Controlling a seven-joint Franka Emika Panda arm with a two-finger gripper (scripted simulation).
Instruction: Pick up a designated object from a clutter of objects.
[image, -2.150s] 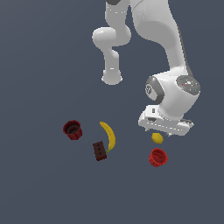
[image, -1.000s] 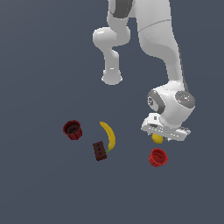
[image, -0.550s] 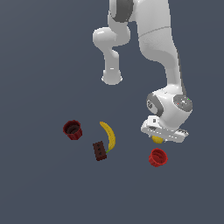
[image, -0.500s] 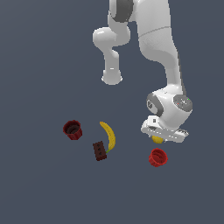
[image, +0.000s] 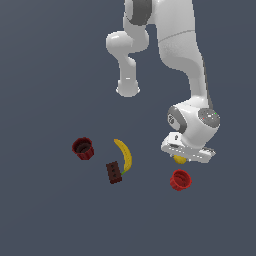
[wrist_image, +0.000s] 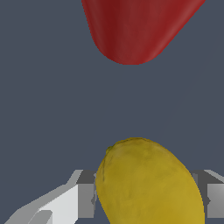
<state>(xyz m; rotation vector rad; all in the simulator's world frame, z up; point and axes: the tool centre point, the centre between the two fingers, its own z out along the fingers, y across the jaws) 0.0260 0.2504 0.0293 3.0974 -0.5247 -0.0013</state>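
- Your hand (wrist_image: 146, 199) has a finger on each side of the lemon (wrist_image: 148, 183), seemingly pinching it.
- Your bright red cup (image: 180, 179) sits near it; its contents are indiscernible.

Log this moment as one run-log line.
phase: grasp | gripper: straddling lemon | closure: unclear | bright red cup: nearby, apart

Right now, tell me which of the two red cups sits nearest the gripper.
The bright red cup, just below the gripper and the lemon in the exterior view. The dark red cup sits far off toward that view's left, beyond the banana.
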